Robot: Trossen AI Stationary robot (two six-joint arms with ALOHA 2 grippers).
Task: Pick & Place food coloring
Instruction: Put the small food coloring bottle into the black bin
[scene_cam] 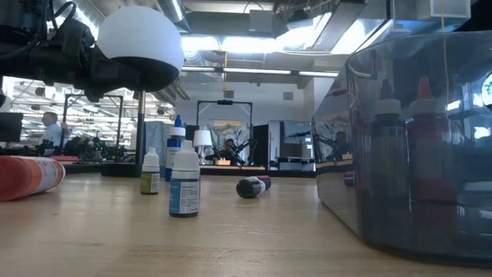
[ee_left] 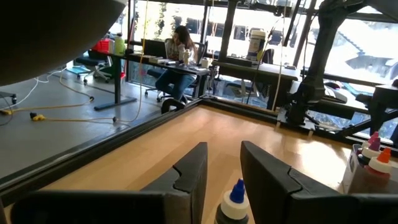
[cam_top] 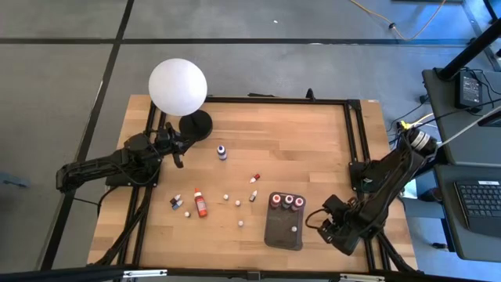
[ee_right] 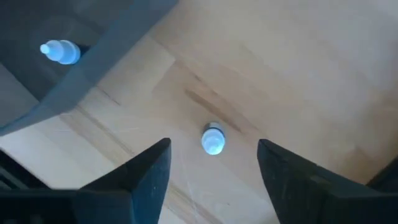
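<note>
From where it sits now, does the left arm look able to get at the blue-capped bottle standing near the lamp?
Probably yes. The left gripper is open and faces the blue-capped bottle across bare wood, and the bottle stands upright between its jaws in the left wrist view. The lamp sits to one side, off that line.

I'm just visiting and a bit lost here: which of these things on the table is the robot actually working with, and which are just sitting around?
Part of the job:
- food coloring bottles scattered on the table
- dark grey tray, already holding a few bottles
- left pincer, right pincer

Just sitting there:
- white globe lamp
</note>
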